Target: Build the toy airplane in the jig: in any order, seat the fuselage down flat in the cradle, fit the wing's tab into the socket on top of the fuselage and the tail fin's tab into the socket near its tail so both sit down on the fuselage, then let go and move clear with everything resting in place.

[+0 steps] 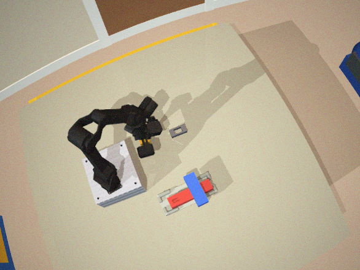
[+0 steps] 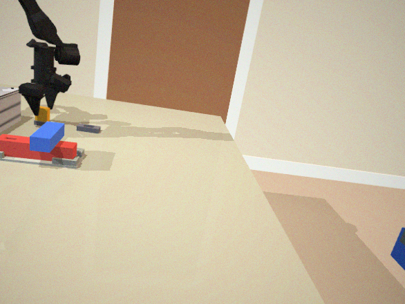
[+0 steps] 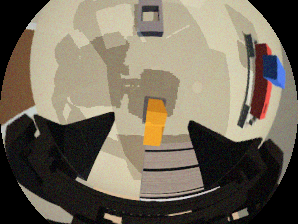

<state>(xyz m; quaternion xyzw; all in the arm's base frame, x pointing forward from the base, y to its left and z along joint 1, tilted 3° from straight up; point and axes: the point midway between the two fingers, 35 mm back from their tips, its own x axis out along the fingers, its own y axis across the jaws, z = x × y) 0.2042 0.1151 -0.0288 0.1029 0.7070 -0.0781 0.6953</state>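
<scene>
The claw (image 1: 145, 144) (image 2: 44, 112) (image 3: 152, 120) gapes wide, empty, above the orange fin (image 1: 148, 142) (image 2: 43, 114) (image 3: 156, 122); descending off-centre, perhaps, one finger could knock it towards three o'clock in the wrist view.
</scene>
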